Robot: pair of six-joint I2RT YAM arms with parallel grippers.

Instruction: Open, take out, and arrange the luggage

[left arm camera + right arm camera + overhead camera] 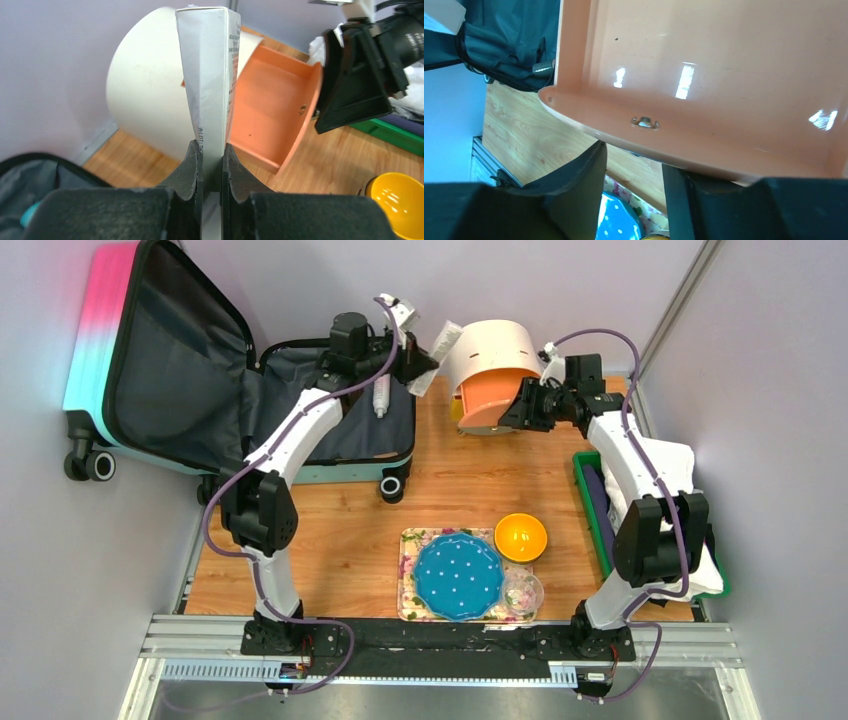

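Note:
The luggage (190, 390) lies open at the back left, its pink-to-turquoise lid upright and its grey lining (30, 175) showing. My left gripper (212, 150) is shut on a thin white printed box (210, 75). It holds the box upright past the luggage's right edge, beside the round cream cabinet (145, 100). In the top view this left gripper (415, 360) and the box (440, 348) hang just left of the cabinet (495, 345). My right gripper (634, 157) stands open under the front rim of the pulled-out orange drawer (704, 75), with nothing between its fingers. From above, that gripper (520, 405) sits at the drawer's (485, 400) front.
A flowered tray (412, 540) near the front carries a blue dotted plate (458, 575) and a small clear bowl (522, 592). A yellow bowl (521, 537) stands beside it. At the right edge, a green tray (590, 500) holds white cloth (675, 465).

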